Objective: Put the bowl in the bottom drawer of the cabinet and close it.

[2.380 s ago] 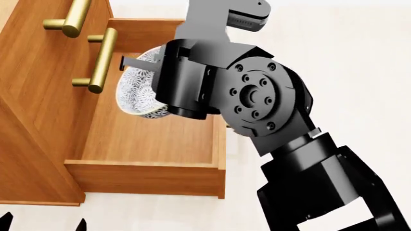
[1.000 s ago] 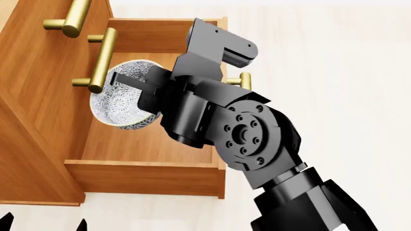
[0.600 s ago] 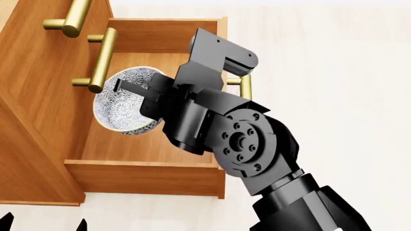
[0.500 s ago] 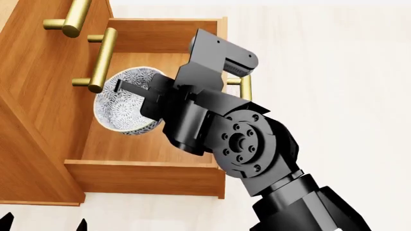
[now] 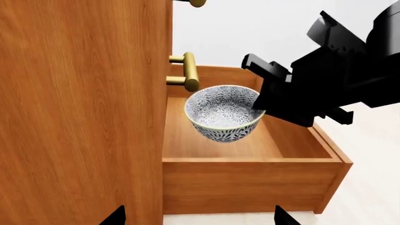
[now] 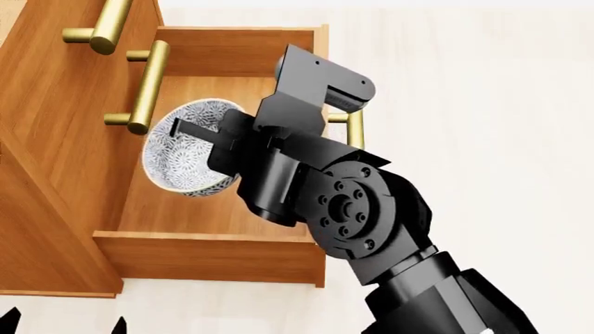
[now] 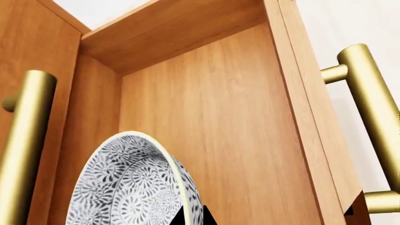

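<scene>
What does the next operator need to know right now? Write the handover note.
Right pincer: shut on the bowl, holding it above the floor of the open bottom drawer, not set down.
Left pincer: only its tips show, nothing between them, facing the cabinet.
Done: drawer open, bowl carried over it.
Left: lower and release the bowl, withdraw, push the drawer shut.

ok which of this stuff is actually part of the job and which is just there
Part of the job:
bowl, held by the right gripper
bottom drawer, open
cabinet

Just there:
upper drawer handles
pale floor
</scene>
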### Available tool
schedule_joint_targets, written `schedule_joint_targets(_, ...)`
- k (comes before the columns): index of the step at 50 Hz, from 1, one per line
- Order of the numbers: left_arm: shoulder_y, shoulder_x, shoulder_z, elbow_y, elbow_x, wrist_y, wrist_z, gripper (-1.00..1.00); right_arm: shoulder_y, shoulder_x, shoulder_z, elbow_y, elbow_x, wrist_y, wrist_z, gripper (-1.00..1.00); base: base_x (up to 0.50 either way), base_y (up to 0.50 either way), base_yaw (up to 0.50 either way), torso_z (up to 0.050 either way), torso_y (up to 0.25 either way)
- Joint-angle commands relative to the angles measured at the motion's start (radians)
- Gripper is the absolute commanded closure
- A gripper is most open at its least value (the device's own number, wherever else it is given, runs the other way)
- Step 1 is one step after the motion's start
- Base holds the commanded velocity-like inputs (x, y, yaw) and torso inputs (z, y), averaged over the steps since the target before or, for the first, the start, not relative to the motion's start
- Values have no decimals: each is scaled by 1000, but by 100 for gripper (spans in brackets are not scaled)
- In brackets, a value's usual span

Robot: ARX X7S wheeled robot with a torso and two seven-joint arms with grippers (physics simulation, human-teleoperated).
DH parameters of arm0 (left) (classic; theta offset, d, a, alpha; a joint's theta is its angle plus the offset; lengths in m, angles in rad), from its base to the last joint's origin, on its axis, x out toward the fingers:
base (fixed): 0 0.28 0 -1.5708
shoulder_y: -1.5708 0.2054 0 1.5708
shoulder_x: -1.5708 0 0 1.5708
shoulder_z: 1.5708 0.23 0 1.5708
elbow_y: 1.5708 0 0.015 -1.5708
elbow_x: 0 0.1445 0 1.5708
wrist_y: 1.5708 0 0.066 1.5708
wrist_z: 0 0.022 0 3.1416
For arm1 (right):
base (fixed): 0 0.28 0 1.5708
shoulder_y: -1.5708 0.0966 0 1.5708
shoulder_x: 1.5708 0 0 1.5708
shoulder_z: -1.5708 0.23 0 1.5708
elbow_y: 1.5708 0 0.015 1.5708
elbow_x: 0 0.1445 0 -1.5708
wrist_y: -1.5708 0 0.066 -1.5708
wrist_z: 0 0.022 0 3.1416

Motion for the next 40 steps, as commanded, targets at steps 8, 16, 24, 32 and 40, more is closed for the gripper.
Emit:
schedule_joint_targets(8,2,-4,1,-3,1,10,2,-100,3,-5,-17,14,-12,-16,-4,100,0,0,0,0,0)
schedule_joint_targets(16,-1,-8,-2,0,-5,8,-2,-100,-3,-6,-30,30,-17,-27,-11,100,0,0,0,0,0)
schedule_joint_targets(24,-1,-5,2,-7,0,13,2,-100,-3,-8,-37,38,-15,-32,-13,100,0,0,0,0,1)
schedule_joint_targets(32,-5,-7,2,-1,-5,9,-3,-100,-2,-7,-44,39,-12,-34,-12,100,0,0,0,0,0)
schedule_joint_targets(40,-2,-5,5,-8,2,17,2,-100,-6,-6,-45,38,-5,-42,-2,100,0,0,0,0,0)
